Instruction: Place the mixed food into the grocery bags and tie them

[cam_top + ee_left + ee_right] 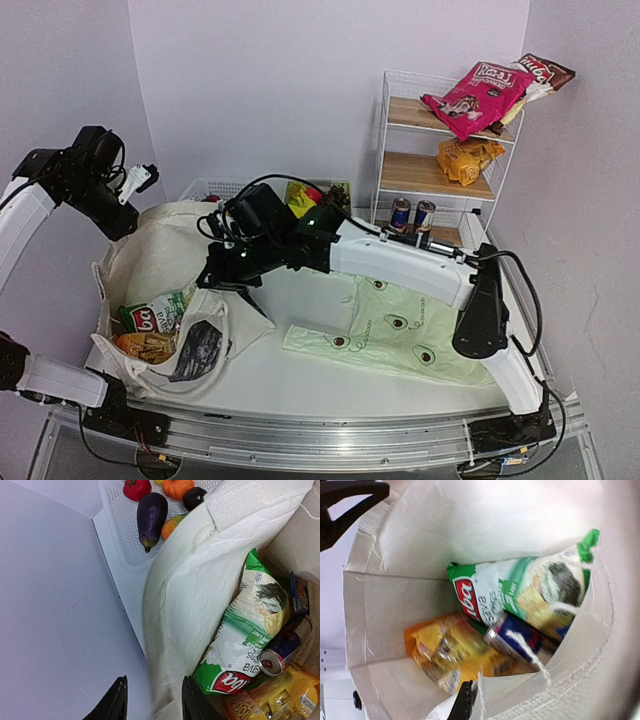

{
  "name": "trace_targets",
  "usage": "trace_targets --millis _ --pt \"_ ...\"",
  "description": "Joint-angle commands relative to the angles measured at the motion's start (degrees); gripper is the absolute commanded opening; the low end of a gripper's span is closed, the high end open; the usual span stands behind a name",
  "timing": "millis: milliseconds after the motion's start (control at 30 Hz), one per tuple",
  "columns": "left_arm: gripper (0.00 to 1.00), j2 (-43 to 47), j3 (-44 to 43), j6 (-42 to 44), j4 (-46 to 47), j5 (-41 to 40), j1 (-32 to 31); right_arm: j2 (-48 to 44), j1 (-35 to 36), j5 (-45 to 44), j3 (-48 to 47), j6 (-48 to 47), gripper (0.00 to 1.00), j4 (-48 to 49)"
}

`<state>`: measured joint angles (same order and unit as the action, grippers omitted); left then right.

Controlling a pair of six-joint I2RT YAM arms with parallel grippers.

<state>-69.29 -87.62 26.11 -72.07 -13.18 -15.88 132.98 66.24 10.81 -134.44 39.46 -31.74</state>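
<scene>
Green-white snack packet (520,597): a red badge (465,592) carries white letters ending in "ba". Below the badge, a white word ending in "ava" is legible; the smaller lines of print are not.

Orange packet (270,700): the number "100" stands in red near its lower edge.

Drink can (280,652): the markings are too blurred to read.

Pink packet (475,95) on the wire shelf (385,140): the large white lettering is not resolvable.

Cream tote (160,240): the dark print is not legible.

Pale-green plastic bag (400,335): the script between the avocado halves is too small to read.
</scene>
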Motion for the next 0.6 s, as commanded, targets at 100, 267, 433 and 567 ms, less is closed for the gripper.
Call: trace_targets --millis 100,267,433,567 --pt "0.81 1.34 -13.02 3.48 2.89 14.64 0.35 3.61 -1.67 -9.38 -7.17 11.79 0.0 10.76" --pt "0.81 -1.72 -15.53 5.95 -8.16 40.67 -0.21 3.12 -2.83 -15.08 -5.91 15.68 0.0 10.92" --pt "0.99 -0.94 -3.4 6.35 -8.13 41.99 -12.51 2.95 -3.13 -17.19 -5.52 15.36 0.0 10.91" --pt "1.0 -1.28 -5.15 6.19 3.23 27.88 -12.96 2.36 -3.45 -17.45 -3.56 15.08 0.0 10.86"
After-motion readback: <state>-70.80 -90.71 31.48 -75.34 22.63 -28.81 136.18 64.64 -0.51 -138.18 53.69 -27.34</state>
